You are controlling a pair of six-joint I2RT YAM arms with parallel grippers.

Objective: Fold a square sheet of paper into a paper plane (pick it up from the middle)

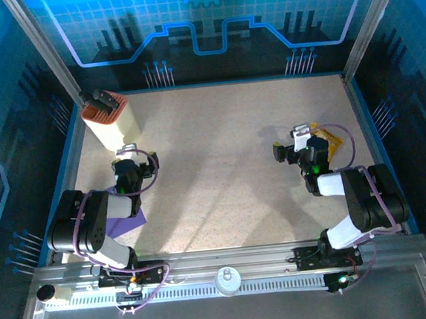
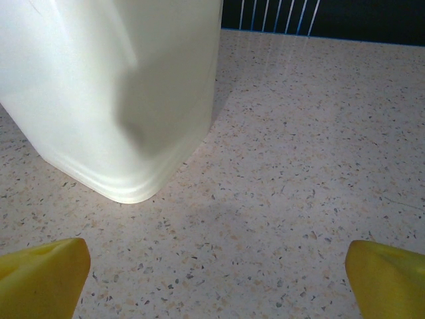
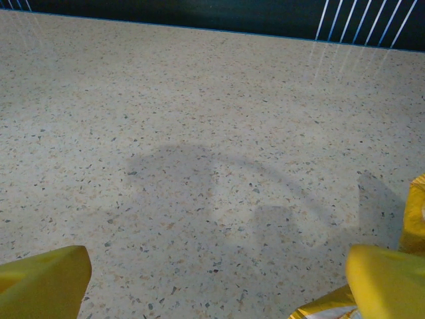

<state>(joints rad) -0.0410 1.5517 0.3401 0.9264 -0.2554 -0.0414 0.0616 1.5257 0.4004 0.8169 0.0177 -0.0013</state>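
Observation:
The square sheet of paper (image 1: 126, 221) is purple and lies flat on the table at the near left, partly hidden under my left arm. The paper plane is out of view. My left gripper (image 1: 128, 151) is beyond the sheet and points at a cream box; its yellow fingertips (image 2: 41, 279) stand wide apart over bare table, so the gripper (image 2: 216, 286) is open and holds nothing. At the right, my right gripper (image 1: 291, 142) is also open and empty, its fingertips (image 3: 388, 282) spread over the tabletop and the gripper (image 3: 216, 286) beside a snack packet.
A tall cream-and-orange box (image 1: 109, 118) stands at the back left, close ahead of the left fingers (image 2: 119, 86). A yellow-orange snack packet (image 1: 329, 139) lies by the right gripper (image 3: 416, 219). Blue walls ring the speckled table (image 1: 221, 166).

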